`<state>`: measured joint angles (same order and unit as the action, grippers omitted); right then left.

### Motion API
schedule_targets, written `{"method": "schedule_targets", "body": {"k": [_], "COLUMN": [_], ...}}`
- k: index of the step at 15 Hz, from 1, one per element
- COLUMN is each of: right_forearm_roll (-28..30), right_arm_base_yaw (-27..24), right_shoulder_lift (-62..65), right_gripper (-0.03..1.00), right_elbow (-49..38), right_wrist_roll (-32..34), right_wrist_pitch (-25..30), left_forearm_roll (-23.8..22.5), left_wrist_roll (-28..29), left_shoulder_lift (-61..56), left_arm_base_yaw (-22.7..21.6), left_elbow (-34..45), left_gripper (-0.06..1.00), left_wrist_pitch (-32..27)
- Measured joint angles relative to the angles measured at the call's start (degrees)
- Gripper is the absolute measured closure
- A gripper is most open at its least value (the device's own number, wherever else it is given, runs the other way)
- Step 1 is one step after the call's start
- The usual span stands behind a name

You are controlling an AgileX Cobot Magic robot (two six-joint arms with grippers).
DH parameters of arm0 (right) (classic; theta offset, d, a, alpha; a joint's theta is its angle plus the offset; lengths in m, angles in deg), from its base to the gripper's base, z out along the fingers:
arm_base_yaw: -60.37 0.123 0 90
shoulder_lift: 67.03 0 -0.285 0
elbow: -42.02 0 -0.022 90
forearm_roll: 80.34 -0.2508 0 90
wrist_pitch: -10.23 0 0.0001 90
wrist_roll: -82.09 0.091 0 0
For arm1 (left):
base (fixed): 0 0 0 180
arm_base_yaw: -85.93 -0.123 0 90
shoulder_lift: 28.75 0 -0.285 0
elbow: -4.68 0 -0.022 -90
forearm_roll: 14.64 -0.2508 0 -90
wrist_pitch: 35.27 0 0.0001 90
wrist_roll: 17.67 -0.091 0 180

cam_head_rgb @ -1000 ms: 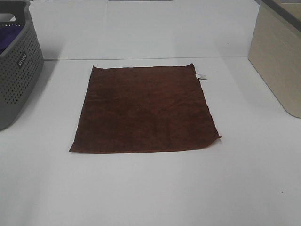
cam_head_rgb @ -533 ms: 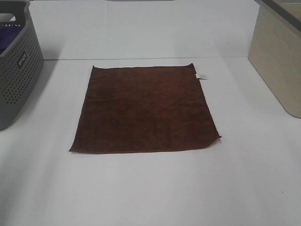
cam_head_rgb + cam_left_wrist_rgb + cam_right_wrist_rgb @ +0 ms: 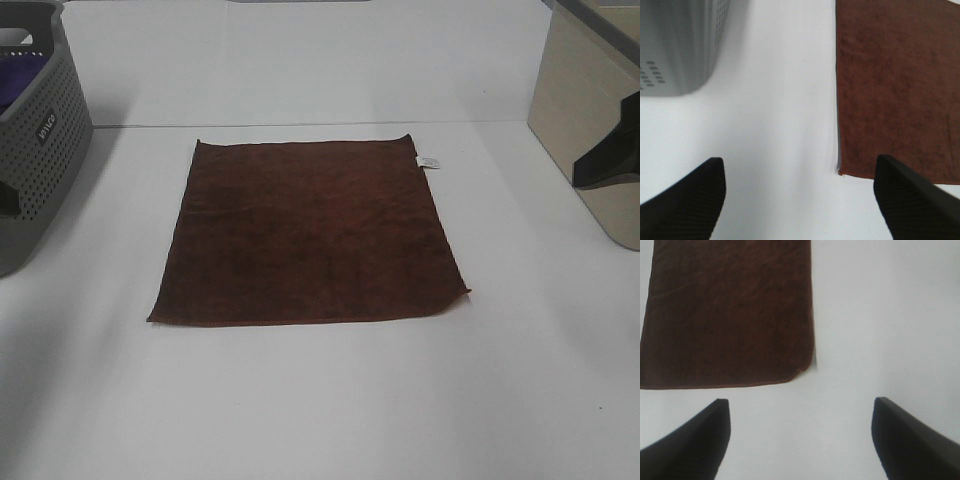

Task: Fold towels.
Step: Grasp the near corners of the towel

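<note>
1. Dead centre on the table (image 3: 320, 420), the towel (image 3: 310, 235) lies spread flat: a dark reddish-brown square, one layer, no fold in it.
2. Look at its far right corner: a small white tag (image 3: 428, 162) pokes out onto the table.
3. Left claw (image 3: 800, 205): jaws wide apart, nothing between them but bare table, high up and off to the left of the towel. One finger overlaps the near hem in the wrist view; it does not touch.
4. Right claw (image 3: 800, 440): jaws apart too, and empty, above bare table off the towel's near right corner.
5. Over at the table's right edge stands a beige bin (image 3: 560, 110).
6. At the left edge sits a grey basket (image 3: 45, 160), with purple fabric (image 3: 18, 80) inside it.
</note>
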<state>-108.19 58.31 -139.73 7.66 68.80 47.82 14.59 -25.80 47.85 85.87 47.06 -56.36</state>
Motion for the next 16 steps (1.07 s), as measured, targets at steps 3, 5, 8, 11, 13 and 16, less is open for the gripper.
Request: {"method": "schedule_targets", "body": {"k": [3,5,8,11,13,16], "right_forearm_roll": [-10.14,-15.07,-23.2,-27.16,-27.22,-24.98], "right_arm_base_yaw": [0.0,0.0,0.0,0.0,0.0,-0.29], "right_shoulder_lift": [-9.51,-15.13,-22.69,-27.16,-29.11,-36.27], "right_gripper": [0.21,0.21,0.21,0.23,0.24,0.25], "right_elbow": [0.0,0.0,1.95,5.67,8.25,11.34], "right_wrist_roll": [-9.51,-14.15,-20.8,-24.98,-25.32,-24.52], "right_wrist_pitch": [-0.06,-0.46,-0.11,2.69,5.67,12.55], "left_forearm_roll": [4.47,9.97,20.68,33.0,39.65,43.95], "left_wrist_roll": [-2.12,-6.53,-17.25,-27.22,-32.83,-37.59], "left_shoulder_lift": [6.59,10.49,14.78,19.82,24.92,33.52], "left_arm_base_yaw": [0.0,0.0,0.0,0.0,0.0,0.0], "left_elbow": [-0.17,-0.17,-1.32,-3.21,-4.87,-9.22], "left_gripper": [0.19,0.19,0.19,0.19,0.19,0.19], "left_wrist_pitch": [-0.11,-0.52,-3.32,-8.02,-13.01,-18.28]}}
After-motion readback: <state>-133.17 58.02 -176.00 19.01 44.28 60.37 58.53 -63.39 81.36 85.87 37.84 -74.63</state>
